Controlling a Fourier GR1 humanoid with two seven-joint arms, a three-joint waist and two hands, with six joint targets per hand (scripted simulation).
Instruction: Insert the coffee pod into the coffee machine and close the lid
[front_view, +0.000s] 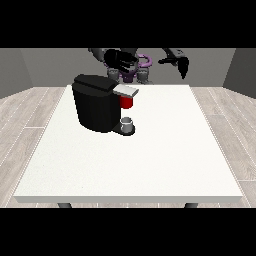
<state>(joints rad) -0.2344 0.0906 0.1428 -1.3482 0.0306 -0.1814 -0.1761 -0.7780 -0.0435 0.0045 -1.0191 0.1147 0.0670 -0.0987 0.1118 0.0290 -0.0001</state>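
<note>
Front view: robot's body (131, 70) is mostly cut off by the top edge, only the lower torso w/ purple parts shows behind the table's far edge. Coffee machine (96, 104) is black and sits on the white table (150, 160), left of centre and toward the far side. Its grey lid (126, 90) lies nearly flat over the brew head. A red bit (127, 102) shows just under the lid, prob. the coffee pod, but too small to be sure. A small grey cup (127, 121) stands on the machine's base below it.

Hand at the view's left (120, 59) hovers above and behind the machine, not touching it, fingers curled in w/ nothing seen inside. Hand at the view's right (179, 63) hangs in the air well apart from the machine, over the table's far edge, fingers pointing down and fairly straight. Both forearms are cut off at the top.
</note>
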